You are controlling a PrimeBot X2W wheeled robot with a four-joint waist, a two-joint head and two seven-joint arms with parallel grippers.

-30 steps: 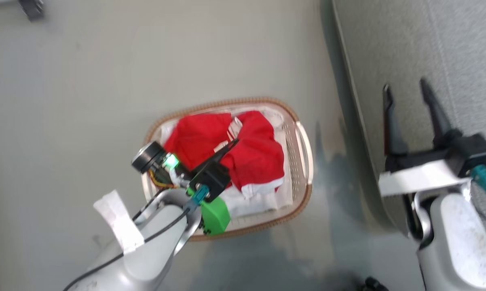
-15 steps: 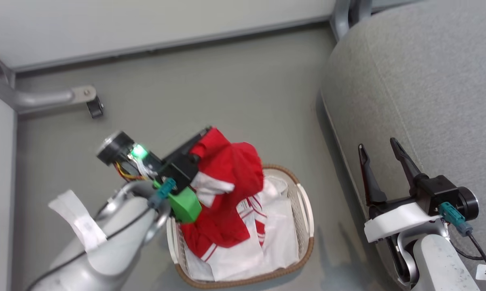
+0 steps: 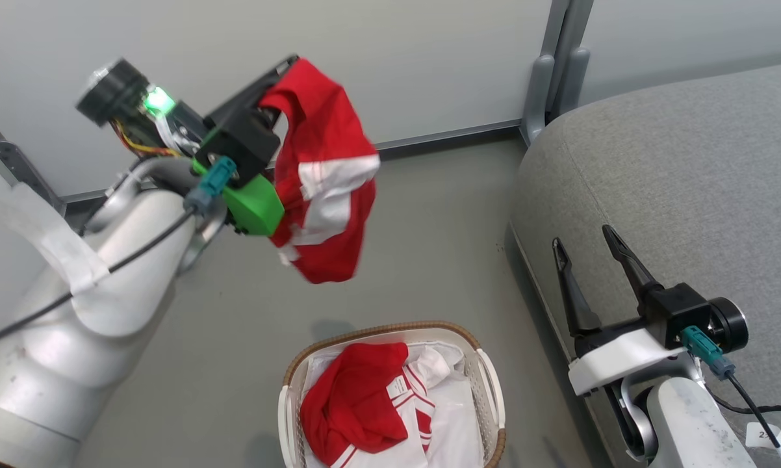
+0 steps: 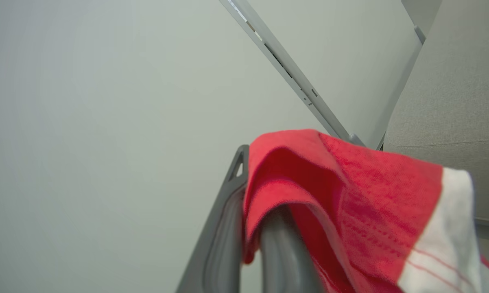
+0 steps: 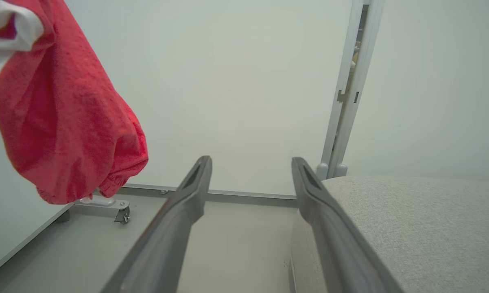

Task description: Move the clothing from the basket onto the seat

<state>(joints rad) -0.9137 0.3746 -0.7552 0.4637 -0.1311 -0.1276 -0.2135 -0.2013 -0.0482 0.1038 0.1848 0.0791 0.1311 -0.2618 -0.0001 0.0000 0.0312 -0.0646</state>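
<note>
A red garment with white panels [image 3: 322, 175] hangs in the air from my left gripper [image 3: 280, 71], which is shut on its top edge, high above the floor. The left wrist view shows that red cloth [image 4: 342, 191] draped over my fingers [image 4: 224, 228]. The same garment [image 5: 65, 122] dangles at the upper left of the right wrist view. A second red garment [image 3: 355, 406] with a white label lies in the white basket [image 3: 286, 409] at the bottom centre. My right gripper [image 3: 582, 250] stands open and empty beside the grey sofa [image 3: 683, 175].
A pale wall panel [image 3: 429, 58] with a grey post [image 3: 550, 71] stands behind the floor. A caster leg [image 5: 118, 209] shows by the wall in the right wrist view. The sofa edge [image 5: 411, 228] lies right of my right fingers [image 5: 330, 219].
My left gripper has lifted the red garment out of the basket and well above it. The head camera has tilted up, so the basket sits lower in view. A second garment remains inside.
</note>
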